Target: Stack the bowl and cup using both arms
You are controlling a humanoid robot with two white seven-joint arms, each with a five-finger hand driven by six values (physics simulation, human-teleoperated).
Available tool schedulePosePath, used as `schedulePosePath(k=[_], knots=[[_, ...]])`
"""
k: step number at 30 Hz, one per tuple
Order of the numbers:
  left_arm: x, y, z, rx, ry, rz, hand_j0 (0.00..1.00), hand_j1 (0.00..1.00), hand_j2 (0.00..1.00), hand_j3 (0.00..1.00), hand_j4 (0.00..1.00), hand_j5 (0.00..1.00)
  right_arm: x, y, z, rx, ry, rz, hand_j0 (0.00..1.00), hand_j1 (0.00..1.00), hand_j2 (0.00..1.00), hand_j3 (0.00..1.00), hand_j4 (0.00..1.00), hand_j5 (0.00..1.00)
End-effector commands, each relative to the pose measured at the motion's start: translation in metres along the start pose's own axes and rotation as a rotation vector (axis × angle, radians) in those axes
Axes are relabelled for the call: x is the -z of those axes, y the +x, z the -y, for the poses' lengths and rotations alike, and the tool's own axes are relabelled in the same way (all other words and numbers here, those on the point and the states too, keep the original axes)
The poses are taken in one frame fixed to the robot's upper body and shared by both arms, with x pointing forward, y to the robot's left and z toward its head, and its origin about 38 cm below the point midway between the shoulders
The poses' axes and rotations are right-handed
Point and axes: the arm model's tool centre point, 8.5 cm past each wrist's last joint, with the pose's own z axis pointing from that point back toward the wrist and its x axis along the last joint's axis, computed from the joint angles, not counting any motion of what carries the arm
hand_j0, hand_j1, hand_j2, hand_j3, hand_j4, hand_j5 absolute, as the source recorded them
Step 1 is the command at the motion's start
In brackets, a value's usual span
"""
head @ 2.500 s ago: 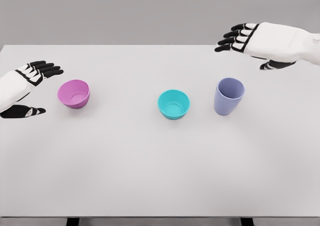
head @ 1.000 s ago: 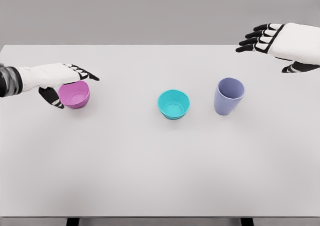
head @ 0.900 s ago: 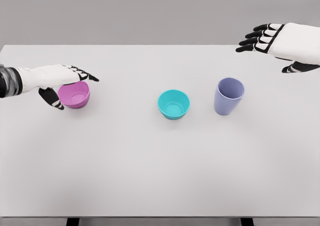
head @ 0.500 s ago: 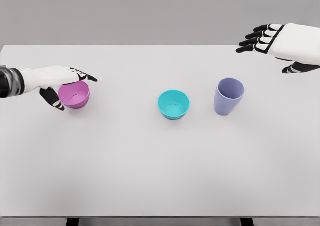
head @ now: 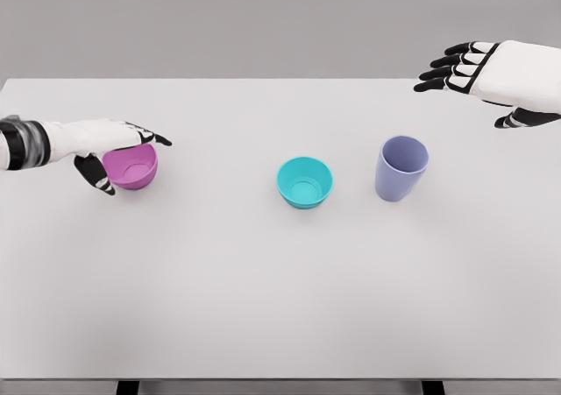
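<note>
White table (head: 263,281): left hand (head: 105,141) wraps loosely around pink bowl (head: 131,165), grip unconfirmed; next, lift toward teal bowl (head: 304,182). Right hand (head: 491,75) hovers spread, empty.

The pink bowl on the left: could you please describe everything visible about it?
The pink bowl is small, round and plastic-looking, standing upright and empty on the white table, left of the teal bowl. The left hand lies over its rear rim, the thumb down its left side; whether the fingers actually grip it is unclear.
</note>
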Motion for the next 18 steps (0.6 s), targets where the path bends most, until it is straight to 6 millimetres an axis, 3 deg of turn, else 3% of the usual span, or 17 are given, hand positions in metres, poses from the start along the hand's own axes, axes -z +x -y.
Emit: schedulePosePath(k=[1, 18], knots=[[0.001, -0.0015, 0.0008, -0.006, -0.001, -0.002, 1.0, 1.0, 1.0, 1.0, 1.0, 1.0, -0.0004, -0.0002, 0.0005, 0.004, -0.003, -0.001, 1.0, 1.0, 1.0, 1.0, 1.0, 1.0], [0.0043, -0.0055, 0.0012, -0.01, -0.003, -0.012, 1.0, 1.0, 1.0, 1.0, 1.0, 1.0, -0.0003, 0.0, -0.0001, 0.005, -0.002, -0.001, 1.0, 1.0, 1.0, 1.0, 1.0, 1.0]])
